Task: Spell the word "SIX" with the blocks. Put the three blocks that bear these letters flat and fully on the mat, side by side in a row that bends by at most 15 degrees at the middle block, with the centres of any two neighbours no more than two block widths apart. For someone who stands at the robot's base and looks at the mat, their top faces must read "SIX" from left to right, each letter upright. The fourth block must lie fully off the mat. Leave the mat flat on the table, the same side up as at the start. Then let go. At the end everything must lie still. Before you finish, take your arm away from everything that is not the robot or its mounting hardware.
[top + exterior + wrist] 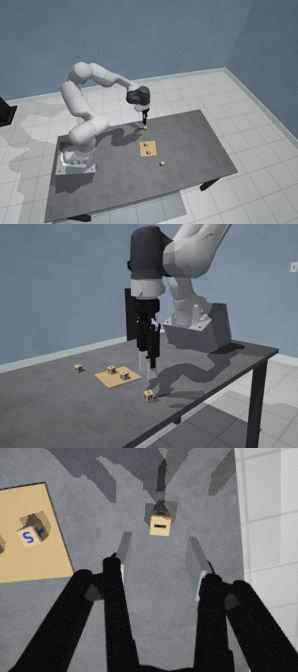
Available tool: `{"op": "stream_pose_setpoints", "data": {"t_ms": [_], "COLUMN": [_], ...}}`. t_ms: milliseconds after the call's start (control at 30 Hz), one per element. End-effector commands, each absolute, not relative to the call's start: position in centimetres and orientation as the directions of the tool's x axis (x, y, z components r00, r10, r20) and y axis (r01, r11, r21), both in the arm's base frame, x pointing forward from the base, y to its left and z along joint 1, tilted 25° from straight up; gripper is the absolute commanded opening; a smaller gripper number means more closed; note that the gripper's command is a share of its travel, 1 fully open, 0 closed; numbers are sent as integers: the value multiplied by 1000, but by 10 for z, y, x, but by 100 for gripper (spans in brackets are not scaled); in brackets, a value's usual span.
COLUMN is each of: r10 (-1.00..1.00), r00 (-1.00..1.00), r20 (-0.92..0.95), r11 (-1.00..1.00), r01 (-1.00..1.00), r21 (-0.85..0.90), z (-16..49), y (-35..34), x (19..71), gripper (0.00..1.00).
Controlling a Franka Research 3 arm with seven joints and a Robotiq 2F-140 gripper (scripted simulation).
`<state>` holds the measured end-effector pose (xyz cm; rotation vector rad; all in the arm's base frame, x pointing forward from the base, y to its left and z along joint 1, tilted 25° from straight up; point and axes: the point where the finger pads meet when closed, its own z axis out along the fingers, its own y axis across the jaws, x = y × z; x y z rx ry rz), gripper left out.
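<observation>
Mat progress: flat square tan mat (152,146) (109,383) (37,567) has two blocks on it; one is the small wooden cube with a blue S on top (146,144) (124,375) (30,537), nearer the robot's left; S is looking pretty settled to me
Second mat block: wooden cube with dark side letters (148,152) (111,369), apart from the S; can't read its top from here, guessing it's the X
Bar block: wooden cube with a short black bar on top (145,128) (148,396) (160,527), off the mat near the table's edge; surely the I, so it's the one left to bring over
Gripper: black two-finger gripper with pale pads (145,124) (147,374) (160,550), partly open; nothing between the pads, bar block sits beneath
Spare: wooden cube with blue letters (162,163) (78,368), well off the mat; fine there if it's the fourth
Still to do: grab the I, give it about a quarter turn, slot it in the middle gap; then let go, tbh nearly there
</observation>
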<state>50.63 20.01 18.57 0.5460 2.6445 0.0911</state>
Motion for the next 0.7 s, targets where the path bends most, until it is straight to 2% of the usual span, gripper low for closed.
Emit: {"op": "stream_pose_setpoints", "data": {"t_ms": [0, 667], "r10": [396, 396], "r00": [-826, -826], "r20": [-401, -402], "r11": [918, 918], "r01": [366, 366], "r21": [153, 153], "z": [184, 166], "y": [201, 201], "x": [507, 516], "gripper": [37, 37]}}
